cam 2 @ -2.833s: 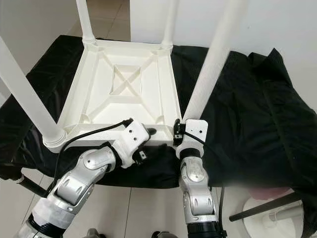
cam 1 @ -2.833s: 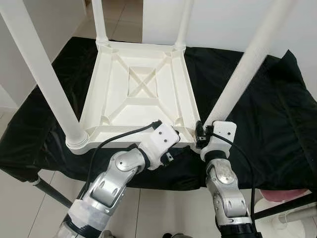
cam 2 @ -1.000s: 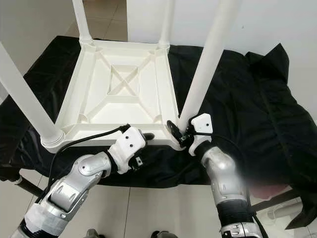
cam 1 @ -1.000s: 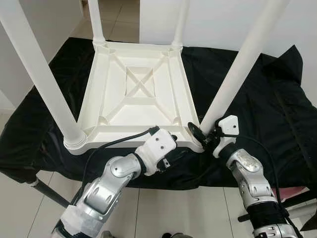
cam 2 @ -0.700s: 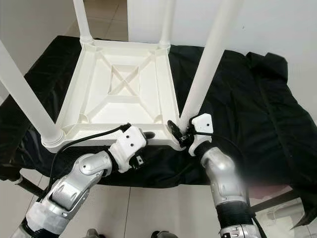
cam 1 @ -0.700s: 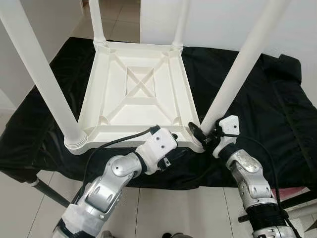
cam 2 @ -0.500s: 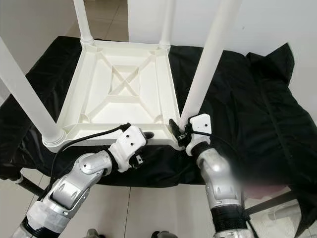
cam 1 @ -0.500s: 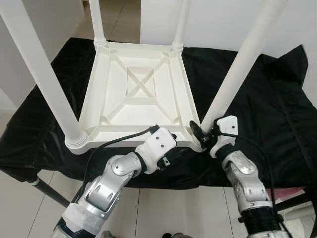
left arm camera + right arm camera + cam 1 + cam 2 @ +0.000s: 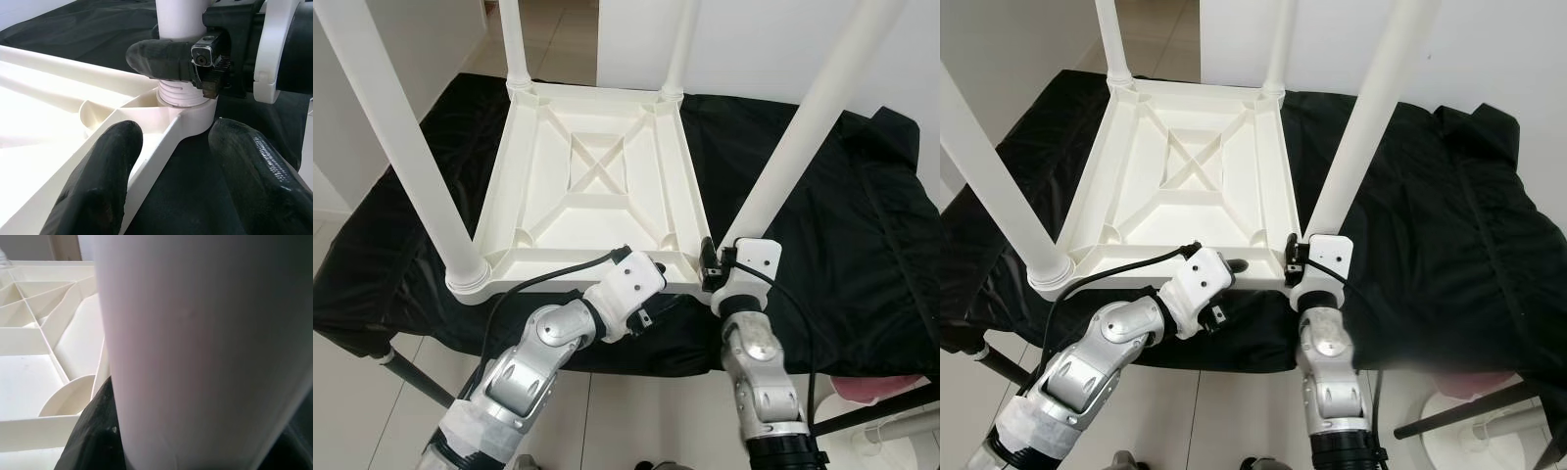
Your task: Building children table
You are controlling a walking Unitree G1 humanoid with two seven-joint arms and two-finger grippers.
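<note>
Tabletop [image 9: 597, 186] is flipped upside down, white plastic, so all the moulded ribs on its underside are showing: a rectangular frame in the middle with an X through it, and diagonal braces running out to each corner socket.

Right gripper [image 9: 713, 262] is clamped around the base of the near-right leg [image 9: 803, 137], right where that leg meets its corner socket. In the left wrist view one black finger [image 9: 164, 58] is wrapped across the front of the leg just above a band of screw thread, so it's pinching the leg, and the right wrist view is mostly that fat white tube pressed up close.

Left gripper [image 9: 173, 161] sits at the tabletop's near edge, just beside that same corner. Its two fingers are spread apart and straddle the rim, one over the ribbed inside, the other over the dark fabric outside. Can't quite tell if the pads touch the plastic.

Near-left leg [image 9: 406, 147] stands in its own corner, a thick plain cylinder leaning out toward the camera, and the two far legs [image 9: 514, 44] go up from the back corners and out of frame.

Whole thing rests on a black cloth [image 9: 842, 235], crumpled on the right, draped over a low stand with a dark tube [image 9: 416, 377] sticking out underneath. Pale tiled floor [image 9: 342, 401] below, white wall [image 9: 754, 44] behind.
</note>
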